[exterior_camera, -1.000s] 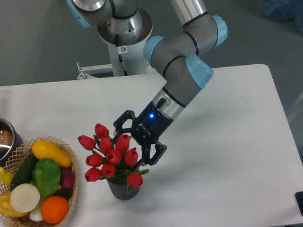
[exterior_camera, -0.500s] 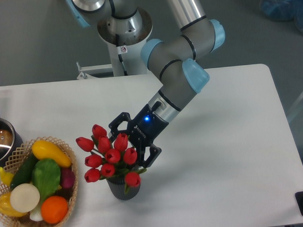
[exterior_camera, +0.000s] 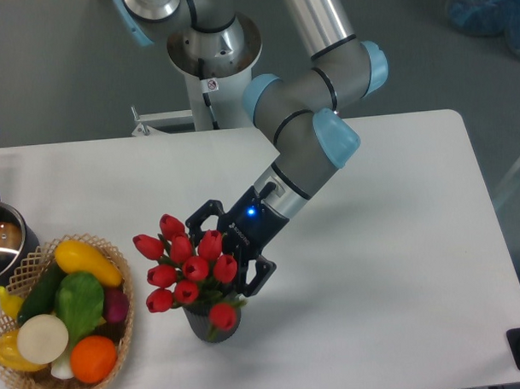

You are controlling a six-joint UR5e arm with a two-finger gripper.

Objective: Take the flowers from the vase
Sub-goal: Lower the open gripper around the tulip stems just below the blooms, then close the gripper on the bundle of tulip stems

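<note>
The flowers (exterior_camera: pixel 184 267), a bunch of red tulip buds on green stems, stand in the vase (exterior_camera: pixel 212 323), a short dark grey ribbed cylinder near the table's front edge. My gripper (exterior_camera: pixel 221 256) reaches in from the upper right, its black fingers spread on either side of the right part of the bunch. One finger (exterior_camera: pixel 203 219) shows above the buds, the other (exterior_camera: pixel 256 276) below and right of them. The jaws look open around the buds. The stems between the fingers are hidden by the buds.
A wicker basket (exterior_camera: pixel 116 259) with colourful fruit and vegetables sits at the front left, close to the flowers. A shiny metal pot (exterior_camera: pixel 4 246) with a blue handle is at the left edge. The arm's base (exterior_camera: pixel 212 51) stands behind the white table (exterior_camera: pixel 390 258).
My gripper has slid left and down toward the bunch, closing in around its right side. The lowest bud has shifted slightly left. The vase has stayed put.
</note>
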